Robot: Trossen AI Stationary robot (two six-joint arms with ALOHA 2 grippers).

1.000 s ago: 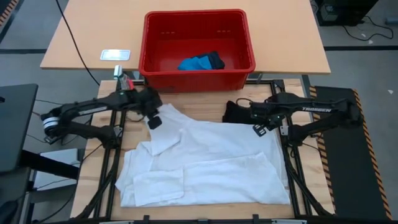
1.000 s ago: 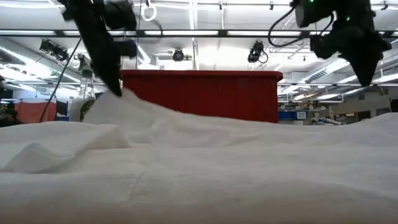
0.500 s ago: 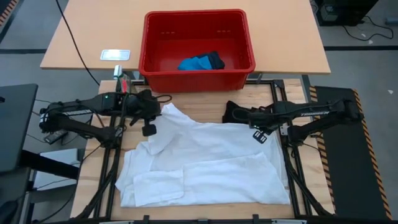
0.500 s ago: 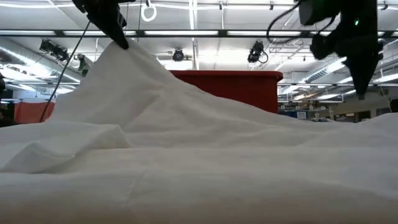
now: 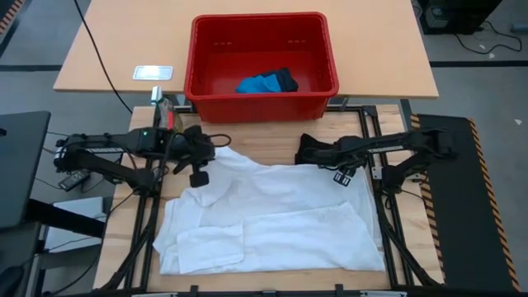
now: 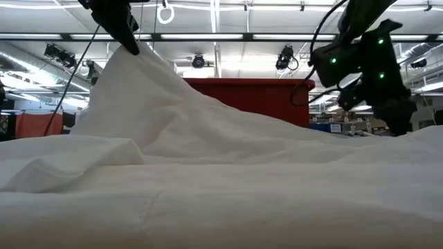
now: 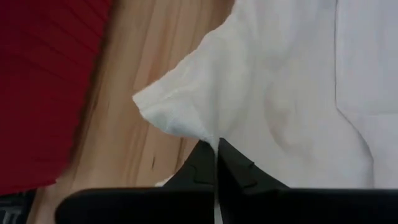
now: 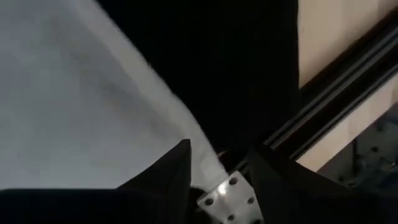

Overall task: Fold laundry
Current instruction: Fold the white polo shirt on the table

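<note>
White shirt (image 5: 272, 219) is spread across the tabletop (image 5: 247, 136), and its far left corner is pinched between the closed fingers of the left hand (image 7: 216, 149) and lifted into a peak. At the far right corner, beside a black garment (image 5: 309, 148), the right hand (image 8: 217, 163) is parted around the shirt's edge.

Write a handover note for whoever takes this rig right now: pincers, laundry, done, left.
Left pincer: shut on the white garment, holding one corner raised above the table.
Right pincer: open, at the garment's far right corner, beside the black shirt.
White garment lies spread and rumpled on the table. The blue piece sits in the red basket with a dark item.
Done: white garment's near side folded in over its body.
Left: fold all three.
</note>
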